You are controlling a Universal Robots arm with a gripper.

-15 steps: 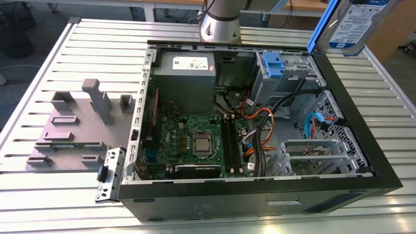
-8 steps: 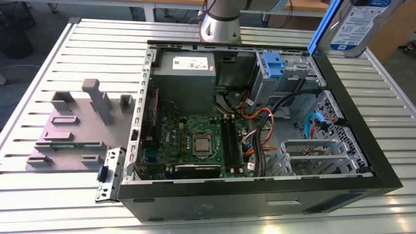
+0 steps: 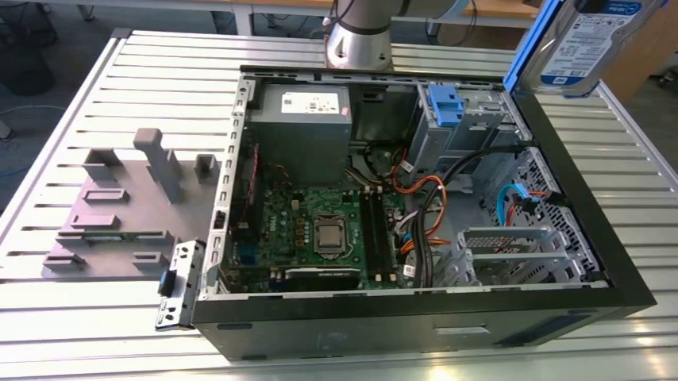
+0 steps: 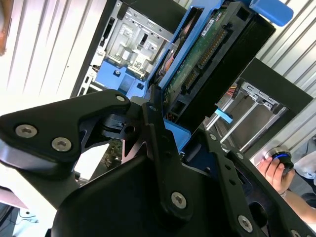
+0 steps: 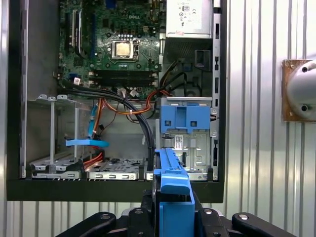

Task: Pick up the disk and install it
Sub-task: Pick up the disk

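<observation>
The disk (image 3: 580, 41), a silver drive with a white-and-blue label in a blue carrier bracket, hangs upright in the air above the far right corner of the open computer case (image 3: 625, 278) in the exterior view. In the first wrist view the disk (image 5: 173, 182) is edge-on, and my gripper (image 5: 173, 217) is shut on it from both sides. It is above the grey drive cage and its blue latch (image 5: 187, 118). The second wrist view shows the disk's green circuit-board side (image 4: 197, 64) rising from between the black fingers (image 4: 153, 123).
Inside the case lie the motherboard (image 3: 317, 230), cable bundles (image 3: 424, 198), the grey power supply (image 3: 302, 103) and the drive cage with its blue latch (image 3: 445, 107). A grey fixture block (image 3: 117, 214) sits at the exterior view's left. A person's hand (image 4: 274, 170) rests beside the case.
</observation>
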